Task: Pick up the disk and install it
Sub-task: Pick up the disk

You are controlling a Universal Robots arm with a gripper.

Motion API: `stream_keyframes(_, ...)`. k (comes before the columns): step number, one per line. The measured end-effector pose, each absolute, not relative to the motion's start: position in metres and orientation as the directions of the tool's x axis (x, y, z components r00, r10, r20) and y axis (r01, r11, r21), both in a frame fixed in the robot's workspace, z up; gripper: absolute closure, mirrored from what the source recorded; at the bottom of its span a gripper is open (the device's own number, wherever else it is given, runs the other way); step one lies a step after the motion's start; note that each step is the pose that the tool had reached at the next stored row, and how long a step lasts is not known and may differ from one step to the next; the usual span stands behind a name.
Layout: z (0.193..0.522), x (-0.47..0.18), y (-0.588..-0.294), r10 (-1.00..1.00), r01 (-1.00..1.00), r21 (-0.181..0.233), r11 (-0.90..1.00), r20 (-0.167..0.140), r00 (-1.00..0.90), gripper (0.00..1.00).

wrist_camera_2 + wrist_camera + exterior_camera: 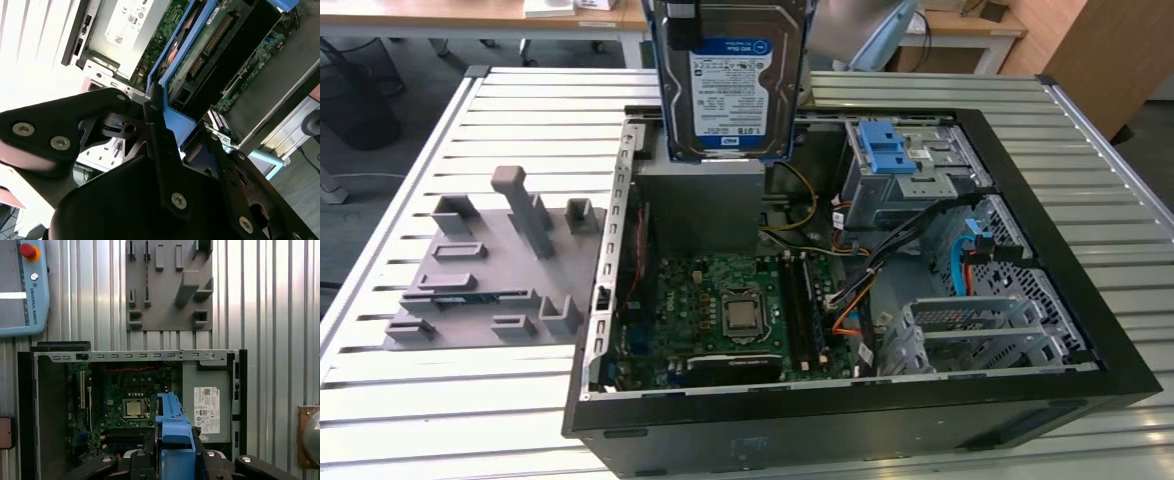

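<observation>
The gripper (174,460) is clamped on the disk (727,80), its black fingers (159,150) pressing against the blue plastic rail along the drive's edge. In the second wrist view the drive's green circuit-board underside faces the camera, with the blue rail running down into the grip.

In the exterior view the disk stands upright, its blue-and-white label facing the camera. It sits at the far end of the open computer case (854,410). Its lower edge lies in front of the grey power supply (700,195); it looks to be held clear above that box, though the angle does not settle whether the two touch.

The case lies on its side on a slatted metal table (454,420). Inside it, the green motherboard (720,300) fills the near half towards the exterior view's left. The silver drive cage (907,160) with its light-blue latch stands towards the exterior view's right, near the disk but apart from it. Orange, yellow and black cables run between the cage and the board.

A grey fixture plate (480,270) with raised blocks and slots lies on the table just beside the case, on the exterior view's left. In the first wrist view a light-blue teach pendant (22,290) with a red button rests on the table beyond the case.
</observation>
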State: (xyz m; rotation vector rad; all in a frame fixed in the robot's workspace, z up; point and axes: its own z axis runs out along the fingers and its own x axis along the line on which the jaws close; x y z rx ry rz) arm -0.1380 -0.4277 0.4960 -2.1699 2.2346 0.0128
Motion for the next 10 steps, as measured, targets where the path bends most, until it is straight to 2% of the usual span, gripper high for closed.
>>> stream_keyframes(10,0.495,-0.112,-0.43,-0.999,-0.999,-0.013,0.03,-0.025,-0.03,0.64)
